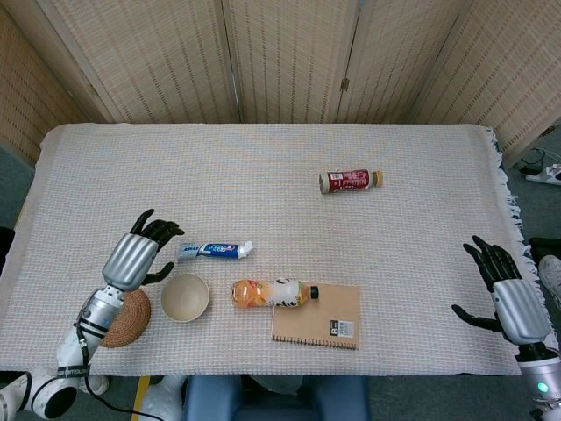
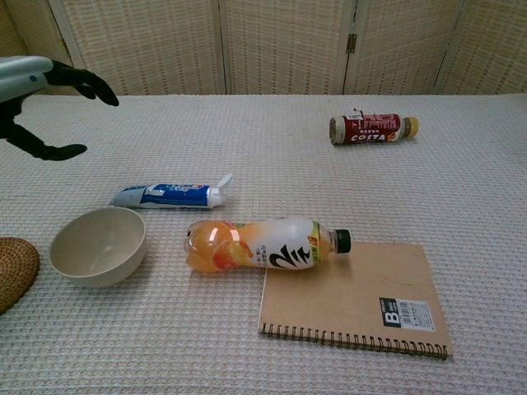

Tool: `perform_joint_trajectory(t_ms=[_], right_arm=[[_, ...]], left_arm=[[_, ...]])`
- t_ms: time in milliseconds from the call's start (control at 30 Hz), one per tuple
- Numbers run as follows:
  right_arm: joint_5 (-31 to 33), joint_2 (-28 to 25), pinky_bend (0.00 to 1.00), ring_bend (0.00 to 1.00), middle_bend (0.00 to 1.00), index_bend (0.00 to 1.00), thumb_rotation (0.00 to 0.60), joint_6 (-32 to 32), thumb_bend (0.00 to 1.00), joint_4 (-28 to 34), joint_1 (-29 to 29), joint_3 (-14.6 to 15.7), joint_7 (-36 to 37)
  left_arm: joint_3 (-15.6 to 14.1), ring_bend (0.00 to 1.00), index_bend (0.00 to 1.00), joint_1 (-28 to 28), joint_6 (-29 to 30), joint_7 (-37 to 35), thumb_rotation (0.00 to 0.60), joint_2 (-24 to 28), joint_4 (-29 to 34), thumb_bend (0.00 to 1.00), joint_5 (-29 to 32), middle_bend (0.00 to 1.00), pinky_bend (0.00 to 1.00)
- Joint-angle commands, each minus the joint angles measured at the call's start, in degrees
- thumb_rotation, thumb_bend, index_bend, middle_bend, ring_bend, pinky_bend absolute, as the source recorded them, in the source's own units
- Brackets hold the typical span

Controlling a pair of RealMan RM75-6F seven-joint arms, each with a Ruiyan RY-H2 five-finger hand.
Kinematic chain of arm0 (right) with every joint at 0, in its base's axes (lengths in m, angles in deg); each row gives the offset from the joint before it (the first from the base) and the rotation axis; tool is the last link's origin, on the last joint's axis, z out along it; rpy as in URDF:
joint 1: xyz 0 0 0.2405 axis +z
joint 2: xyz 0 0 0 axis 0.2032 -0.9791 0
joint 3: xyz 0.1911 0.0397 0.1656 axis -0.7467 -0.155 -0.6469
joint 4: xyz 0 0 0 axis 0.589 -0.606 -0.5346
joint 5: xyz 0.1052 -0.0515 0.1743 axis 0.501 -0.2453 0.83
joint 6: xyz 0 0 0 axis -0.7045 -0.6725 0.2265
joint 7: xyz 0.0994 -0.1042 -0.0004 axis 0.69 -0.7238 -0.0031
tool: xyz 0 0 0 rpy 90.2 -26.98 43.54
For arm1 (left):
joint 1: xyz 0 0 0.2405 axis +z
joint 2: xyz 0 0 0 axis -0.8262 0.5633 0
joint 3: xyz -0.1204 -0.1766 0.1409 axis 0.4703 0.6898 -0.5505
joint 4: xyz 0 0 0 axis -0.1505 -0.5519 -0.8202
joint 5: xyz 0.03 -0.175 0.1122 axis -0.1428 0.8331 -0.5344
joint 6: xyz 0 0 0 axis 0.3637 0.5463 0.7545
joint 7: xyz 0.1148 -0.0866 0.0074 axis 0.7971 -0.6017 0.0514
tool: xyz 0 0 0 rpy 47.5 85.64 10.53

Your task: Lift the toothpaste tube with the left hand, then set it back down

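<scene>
Head view: my left robot hand (image 1: 140, 254) hovers fingers spread, empty, just beside the toothpaste tube (image 1: 215, 250) lying flat on the desk (image 1: 263, 158), lined up to grasp; right robot hand (image 1: 508, 294) open, idle.

Each hand has a ribbed silver back and black fingers. The left hand (image 1: 136, 258) joins a silver, cabled forearm; the right hand (image 1: 508, 303) matches it

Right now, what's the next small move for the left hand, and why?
Probably move the left hand a little to the right and down over the toothpaste tube. The hand is open, holds nothing, and in the chest view it sits above the cloth, left of the tube. The tube lies flat, apart from the bowl, so there looks to be room to close on it.
</scene>
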Motion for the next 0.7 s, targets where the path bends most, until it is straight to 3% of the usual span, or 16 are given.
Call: perform_joint_trajectory(t_ms=[33,367,700], right_arm=[[0.2,-0.2,0.00,0.00,0.01,0.00,0.600,0.0,0.25,0.2,0.0,-0.1,-0.2],[1.0,-0.3,0.00,0.00,0.01,0.00,0.600,-0.9,0.25,0.1,0.1,-0.3,0.1],[1.5,-0.3,0.00,0.00,0.01,0.00,0.600,-1.7,0.25,-0.2,0.3,-0.4,0.7]], left_arm=[[2.2,0.22,0.29,-5.3,-6.2,3.4,0.600,-4.3,-3.8,0.39,5.4,0.26,0.05],[3.0,0.22,0.29,-13.6,-12.7,13.8,0.600,-13.8,-12.5,0.35,15.9,0.26,0.05],[0.4,0.22,0.29,-17.1,-14.6,24.0,0.600,-18.0,-17.9,0.35,26.1,0.26,0.05]])
